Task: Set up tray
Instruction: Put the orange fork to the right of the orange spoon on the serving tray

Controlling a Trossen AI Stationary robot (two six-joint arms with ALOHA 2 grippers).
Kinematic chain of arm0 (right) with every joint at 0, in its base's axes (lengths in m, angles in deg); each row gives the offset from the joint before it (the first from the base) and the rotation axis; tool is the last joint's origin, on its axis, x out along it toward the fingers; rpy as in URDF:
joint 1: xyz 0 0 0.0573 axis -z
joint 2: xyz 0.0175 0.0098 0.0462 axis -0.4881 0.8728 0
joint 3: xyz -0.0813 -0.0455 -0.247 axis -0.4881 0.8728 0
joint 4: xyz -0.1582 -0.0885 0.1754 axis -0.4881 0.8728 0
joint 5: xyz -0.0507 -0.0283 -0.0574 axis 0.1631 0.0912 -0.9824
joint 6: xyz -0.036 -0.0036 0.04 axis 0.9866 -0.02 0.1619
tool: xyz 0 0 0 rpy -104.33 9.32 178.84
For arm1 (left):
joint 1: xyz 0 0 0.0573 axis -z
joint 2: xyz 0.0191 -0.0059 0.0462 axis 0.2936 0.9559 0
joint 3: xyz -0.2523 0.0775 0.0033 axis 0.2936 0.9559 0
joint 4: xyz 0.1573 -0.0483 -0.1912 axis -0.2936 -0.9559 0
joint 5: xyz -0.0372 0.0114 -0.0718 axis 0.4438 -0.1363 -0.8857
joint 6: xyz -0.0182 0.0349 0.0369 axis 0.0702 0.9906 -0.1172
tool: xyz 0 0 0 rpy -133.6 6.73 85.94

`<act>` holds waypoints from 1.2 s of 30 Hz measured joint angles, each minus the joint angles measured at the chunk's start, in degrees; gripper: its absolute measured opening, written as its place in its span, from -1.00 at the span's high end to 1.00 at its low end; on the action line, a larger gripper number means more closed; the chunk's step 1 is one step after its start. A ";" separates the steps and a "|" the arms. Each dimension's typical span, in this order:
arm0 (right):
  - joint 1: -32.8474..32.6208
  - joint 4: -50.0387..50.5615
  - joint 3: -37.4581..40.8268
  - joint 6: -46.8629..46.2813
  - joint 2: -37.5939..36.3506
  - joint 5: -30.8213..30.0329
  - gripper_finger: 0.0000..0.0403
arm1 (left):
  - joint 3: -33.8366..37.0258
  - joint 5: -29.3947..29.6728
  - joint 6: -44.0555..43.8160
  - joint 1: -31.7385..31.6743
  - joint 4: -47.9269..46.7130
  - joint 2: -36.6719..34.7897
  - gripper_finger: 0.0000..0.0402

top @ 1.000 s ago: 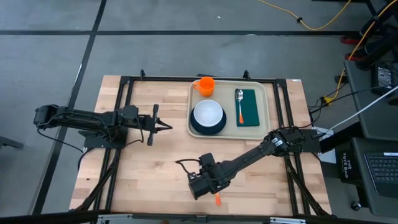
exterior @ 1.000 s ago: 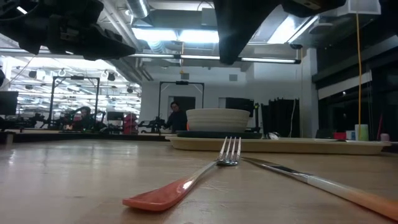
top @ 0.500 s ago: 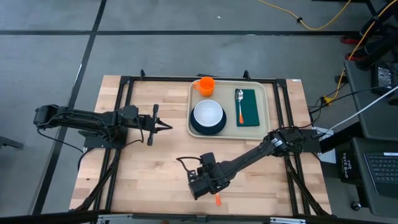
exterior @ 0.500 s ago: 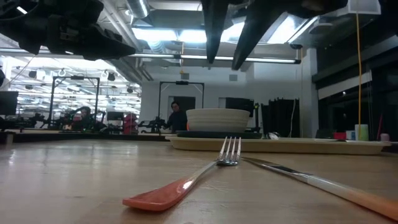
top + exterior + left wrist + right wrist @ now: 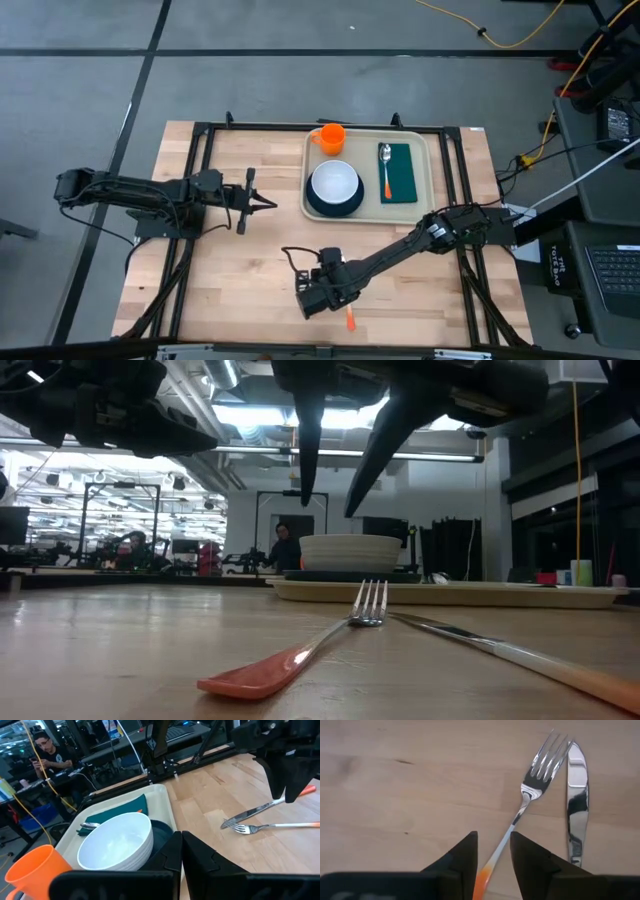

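Note:
The beige tray [image 5: 362, 146] lies at the table's far side. On it stand an orange cup [image 5: 331, 137], a white bowl [image 5: 334, 184] on a dark plate, and a green napkin [image 5: 400, 180] bearing a spoon [image 5: 385, 165]. A fork [image 5: 532, 787] and a knife [image 5: 576, 800], both with orange handles, lie flat on the wood near the front edge. My right gripper [image 5: 492, 835] hangs open above the fork's handle, pointing down, its fingertips [image 5: 303, 500] well clear of the table. My left gripper [image 5: 262, 203] waits shut at the table's left, level above the wood.
Bare wood lies between the tray and the cutlery and on the table's left half. Black frame rails run along both sides of the table and along its far edge. Beyond the table, a person sits at a desk [image 5: 47, 752].
My right gripper has opened from shut and come down toward the fork, rolling about its own line and shifting a little toward the table's left edge. The fork and knife have kept still.

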 joint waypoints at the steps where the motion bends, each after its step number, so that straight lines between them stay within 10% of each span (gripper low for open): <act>1: 0.00 0.09 0.00 -0.83 0.00 0.01 0.41 | 0.00 0.00 0.01 0.00 0.00 0.00 0.97; 36: 1.99 -13.84 13.88 -8.25 0.31 4.85 0.41 | 0.00 0.07 2.03 0.00 -1.19 0.00 0.98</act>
